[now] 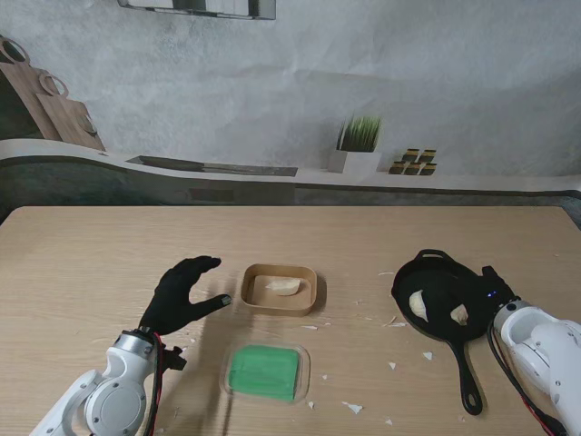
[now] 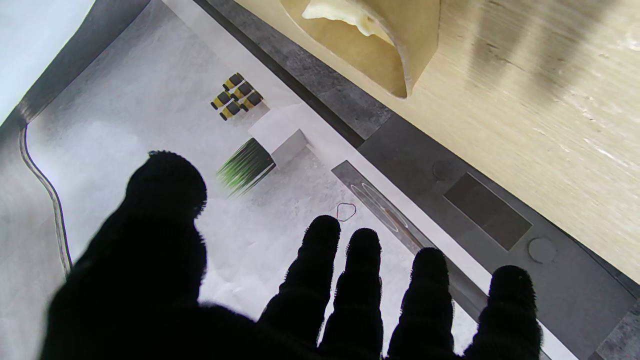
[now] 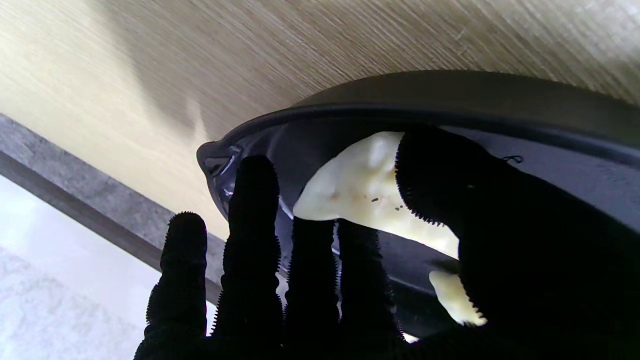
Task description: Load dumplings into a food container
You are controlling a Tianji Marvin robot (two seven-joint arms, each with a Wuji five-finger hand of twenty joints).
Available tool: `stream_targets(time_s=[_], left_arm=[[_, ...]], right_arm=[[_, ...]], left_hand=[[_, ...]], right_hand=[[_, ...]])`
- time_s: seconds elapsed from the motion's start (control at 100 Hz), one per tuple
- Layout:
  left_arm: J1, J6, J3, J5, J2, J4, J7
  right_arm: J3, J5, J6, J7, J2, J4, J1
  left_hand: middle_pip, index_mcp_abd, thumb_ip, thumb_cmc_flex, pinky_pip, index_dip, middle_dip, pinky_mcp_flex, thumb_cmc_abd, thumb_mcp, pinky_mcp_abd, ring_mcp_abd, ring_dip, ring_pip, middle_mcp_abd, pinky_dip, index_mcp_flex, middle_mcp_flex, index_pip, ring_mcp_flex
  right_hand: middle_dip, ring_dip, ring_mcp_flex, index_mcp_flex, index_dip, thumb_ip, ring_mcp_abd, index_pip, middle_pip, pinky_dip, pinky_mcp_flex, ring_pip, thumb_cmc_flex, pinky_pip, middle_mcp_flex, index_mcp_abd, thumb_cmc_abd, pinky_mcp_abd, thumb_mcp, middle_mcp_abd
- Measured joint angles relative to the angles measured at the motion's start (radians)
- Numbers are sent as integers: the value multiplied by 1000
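Note:
A tan food container [image 1: 280, 289] stands mid-table with one dumpling [image 1: 284, 287] inside; the left wrist view shows its corner [image 2: 400, 55] and that dumpling [image 2: 345, 12]. My left hand [image 1: 186, 291] hovers just left of it, open, fingers [image 2: 320, 260] spread and holding nothing. To the right lies a black pan [image 1: 434, 272] with two dumplings [image 1: 418, 304]. My right hand [image 1: 474, 304] reaches into the pan from its right side. The right wrist view shows thumb and fingers [image 3: 310, 250] closing around one dumpling [image 3: 360, 190] low in the pan, and a second dumpling [image 3: 452, 297] behind the thumb.
A clear tray with a green insert [image 1: 263, 371] sits nearer to me than the container. The pan handle [image 1: 465, 372] points toward me. White crumbs [image 1: 352, 408] are scattered between tray and pan. A plant pot [image 1: 356, 143] stands on the ledge beyond the table.

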Motion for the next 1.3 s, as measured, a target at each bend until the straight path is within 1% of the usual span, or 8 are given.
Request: stream_targets(time_s=[0.13,0.24,0.35,0.6,0.76,0.9,1.19,1.3], left_arm=[[0,3,0,2,0,0,0],[0,5,0,4,0,0,0],[0,6,0,6,1,0,0],[0,9,0,9,1,0,-1],[0,9,0,9,1,0,-2],[-1,9,0,9,2,0,-3],[-2,11,3,10,2,1,-7],[-3,11,3,12,3,1,-7]], right_arm=[[-15,7,7,-3,1,15,15],[-28,12,18,-25,1,33,25],[-37,12,27,-54,1,51,28],[-68,27,31,-136,5,101,48],[-75,43,28,-193,5,124,53],[-53,118,27,-204,-12,122,40],[-28,173,35,-204,-33,103,16],[-4,147,32,-143,-36,71,0]], left_hand=[[0,0,0,0,0,0,0,-1,0,0,0,0,0,0,0,0,0,0,0,0],[0,0,0,0,0,0,0,-4,0,0,0,0,0,0,0,0,0,0,0,0],[0,0,0,0,0,0,0,-10,0,0,0,0,0,0,0,0,0,0,0,0],[0,0,0,0,0,0,0,-13,0,0,0,0,0,0,0,0,0,0,0,0],[0,0,0,0,0,0,0,-14,0,0,0,0,0,0,0,0,1,1,0,10],[0,0,0,0,0,0,0,-15,0,0,0,0,0,2,0,0,1,2,0,12],[0,0,0,0,0,0,0,-15,0,0,0,0,0,3,0,0,1,2,0,11],[0,0,0,0,0,0,0,-15,0,0,0,0,0,3,0,0,1,2,0,12]], right_hand=[[23,7,64,14,33,0,0,31,63,0,28,44,15,46,63,8,-13,0,34,0],[26,22,124,103,84,-2,0,75,101,-16,65,109,63,117,138,10,-34,11,62,0],[-3,30,190,205,123,-97,1,142,141,-30,107,171,117,187,230,-9,-63,23,72,0],[17,-36,317,427,53,-96,36,249,161,-43,176,258,184,286,406,-205,-98,117,119,-3],[22,-38,344,509,-1,-96,48,233,161,-43,195,272,184,327,456,-266,-109,104,120,3],[24,-40,358,525,-28,-96,59,194,161,-43,218,273,184,342,472,-268,-111,73,120,14],[53,-62,369,546,-42,-96,72,160,134,-50,219,270,184,342,492,-268,-133,74,122,16],[25,4,182,336,78,-86,59,143,90,-51,111,178,145,299,251,-217,-93,72,120,16]])
